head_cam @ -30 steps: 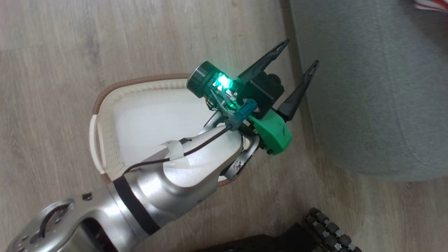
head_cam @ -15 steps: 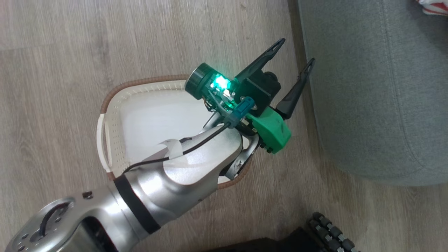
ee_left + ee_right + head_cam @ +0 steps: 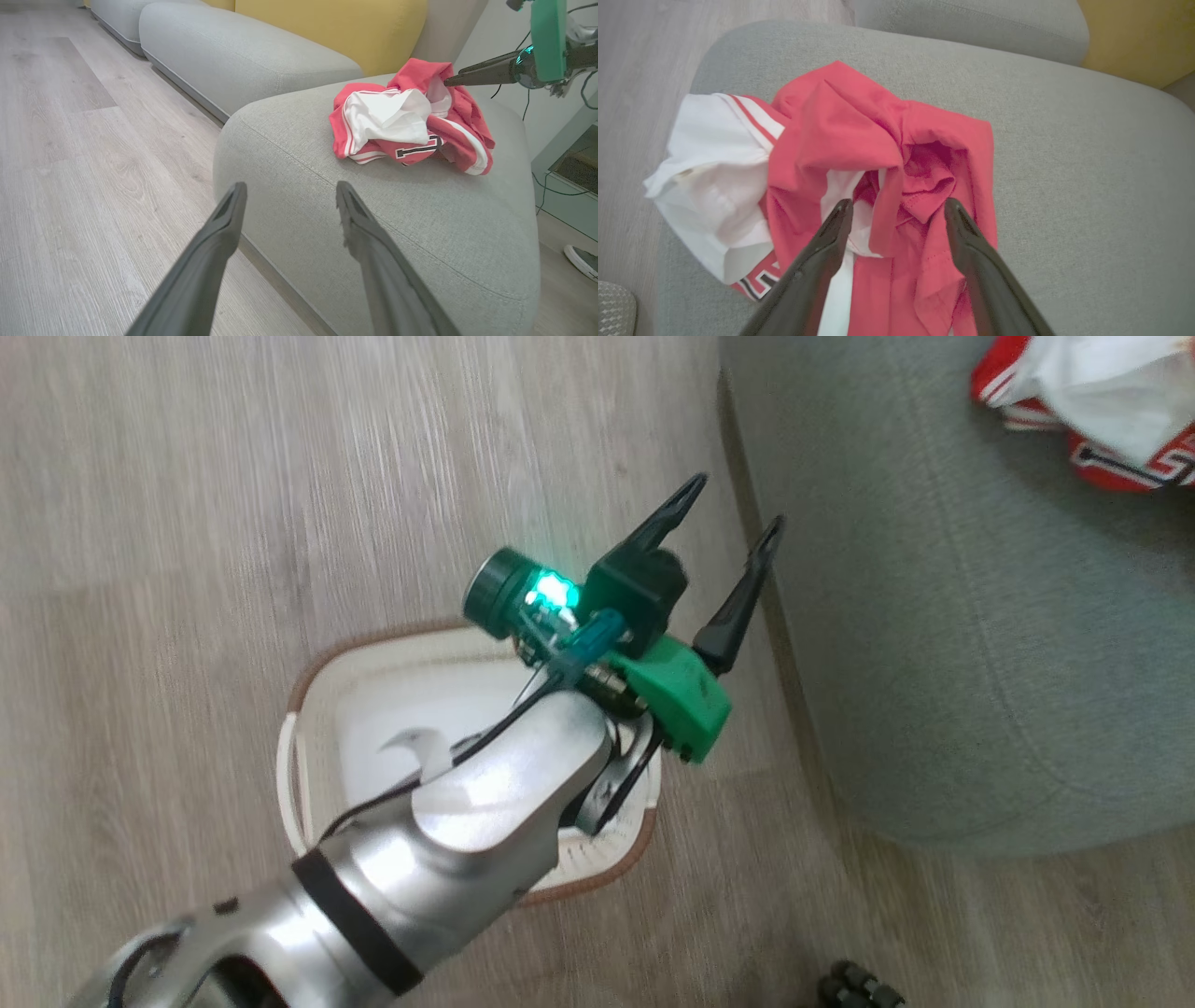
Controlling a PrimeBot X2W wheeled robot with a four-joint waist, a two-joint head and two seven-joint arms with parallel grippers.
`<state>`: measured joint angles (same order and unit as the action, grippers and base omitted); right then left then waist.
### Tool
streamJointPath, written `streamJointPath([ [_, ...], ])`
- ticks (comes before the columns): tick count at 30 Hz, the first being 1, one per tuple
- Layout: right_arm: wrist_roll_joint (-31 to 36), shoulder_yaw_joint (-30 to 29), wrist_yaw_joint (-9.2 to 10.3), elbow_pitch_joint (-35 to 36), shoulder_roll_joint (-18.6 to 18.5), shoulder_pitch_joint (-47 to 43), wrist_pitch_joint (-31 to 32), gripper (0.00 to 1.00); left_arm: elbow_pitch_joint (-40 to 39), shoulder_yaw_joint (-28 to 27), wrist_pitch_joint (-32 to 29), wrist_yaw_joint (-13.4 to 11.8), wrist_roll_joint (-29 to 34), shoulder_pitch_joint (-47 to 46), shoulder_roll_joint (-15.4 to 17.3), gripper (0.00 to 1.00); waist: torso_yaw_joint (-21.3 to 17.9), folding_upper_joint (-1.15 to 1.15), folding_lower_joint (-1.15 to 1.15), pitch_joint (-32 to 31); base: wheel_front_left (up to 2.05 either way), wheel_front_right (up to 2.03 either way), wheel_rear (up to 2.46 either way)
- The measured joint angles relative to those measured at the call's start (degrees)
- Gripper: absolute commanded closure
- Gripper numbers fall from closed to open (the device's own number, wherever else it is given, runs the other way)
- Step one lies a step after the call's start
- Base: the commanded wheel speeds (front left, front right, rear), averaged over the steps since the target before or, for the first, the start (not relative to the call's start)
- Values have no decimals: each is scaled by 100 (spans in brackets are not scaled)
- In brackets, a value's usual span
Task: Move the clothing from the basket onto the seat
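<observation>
Clothing (image 3: 411, 121) lies in a crumpled red-and-white heap on the seat (image 3: 373, 219), directly under the right gripper (image 3: 899, 203) and well ahead and to the right of the left gripper (image 3: 290, 186).

Right gripper: fingers spread, not clamped, with a red fold bunched between them and the tips at the heap's top. Left gripper: fingers also spread, nothing between them, hanging over the floor (image 3: 93, 140) just beside the seat's edge, with the basket (image 3: 322, 663) below and behind it.

Handling: the fabric looks thin, shiny, light and fully limp, and nothing about it looks fragile. It is probably slippery, so a pinch on one layer may slide off. If another hold is needed, take a thick bunched fold such as the red ridge between the right fingers, not the flat white panel.

Views:
- **Head view:** gives the basket under the left arm (image 3: 448, 840). The white lining sheet (image 3: 373, 728) is visible, and there is no red cloth in the part the arm leaves uncovered, so the transfer looks done.
- **Left wrist view:** gives the heap side-on, with numeral trim at its front and the right gripper's tip at the upper fold. Cannot tell whether it touches.
- **Right wrist view:** gives the fold layout from above.
</observation>
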<state>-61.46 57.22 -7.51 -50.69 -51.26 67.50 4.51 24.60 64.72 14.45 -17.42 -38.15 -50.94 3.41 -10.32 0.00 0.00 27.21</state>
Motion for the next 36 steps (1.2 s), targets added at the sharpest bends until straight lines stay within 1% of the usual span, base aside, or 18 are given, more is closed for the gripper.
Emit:
streamJointPath([
  [3,-44,263,0,169,-35,0,-49,0,15,-197,0,134,83,289,5,0,-61,0,0,-321,0,0,0],
  [6,-171,442,0,415,-129,-1,-266,0,-5,-400,0,235,159,540,32,0,-116,0,0,-651,0,0,0],
  [8,-268,525,0,597,-193,-1,-460,0,-83,-591,0,236,179,719,75,0,-144,0,0,-871,0,0,0],
  [11,-232,745,0,823,-301,-6,-798,0,-260,-881,0,279,257,1014,233,0,-174,0,0,-1192,0,0,0],
  [17,-233,968,0,1194,-324,-180,-1401,0,-581,-1272,0,327,319,1685,659,0,-182,0,0,-1784,0,0,0],
  [20,-248,943,0,1343,-342,-334,-1670,0,-781,-1434,0,297,320,1911,829,0,-136,0,0,-2005,0,0,0],
  [22,-213,812,0,1402,-370,-446,-1816,0,-938,-1557,0,270,320,2018,891,0,-62,0,0,-2090,0,0,0],
  [23,-204,656,0,1425,-380,-522,-1859,0,-1010,-1612,0,249,322,2069,915,0,-13,0,0,-2122,0,0,0],
  [24,-185,143,0,1562,-363,-756,-1881,0,-1156,-1766,0,199,363,2222,938,0,83,0,0,-2189,0,0,0],
  [26,-7,-658,0,1772,-301,-1088,-1892,0,-1335,-1911,0,153,410,2417,987,0,184,0,0,-2248,0,0,0],
  [29,468,-1898,0,2040,-86,-1845,-1897,0,-1461,-2046,0,115,480,2707,1106,0,316,0,0,-2332,0,0,0],
  [33,1284,-3349,0,2547,497,-3253,-1897,0,-1656,-2306,0,65,575,3056,1220,0,473,0,0,-2425,0,0,0],
  [36,1864,-4162,1,3061,1035,-4206,-1897,0,-1738,-2527,0,24,616,3257,1257,0,573,0,0,-2473,0,0,0],
])
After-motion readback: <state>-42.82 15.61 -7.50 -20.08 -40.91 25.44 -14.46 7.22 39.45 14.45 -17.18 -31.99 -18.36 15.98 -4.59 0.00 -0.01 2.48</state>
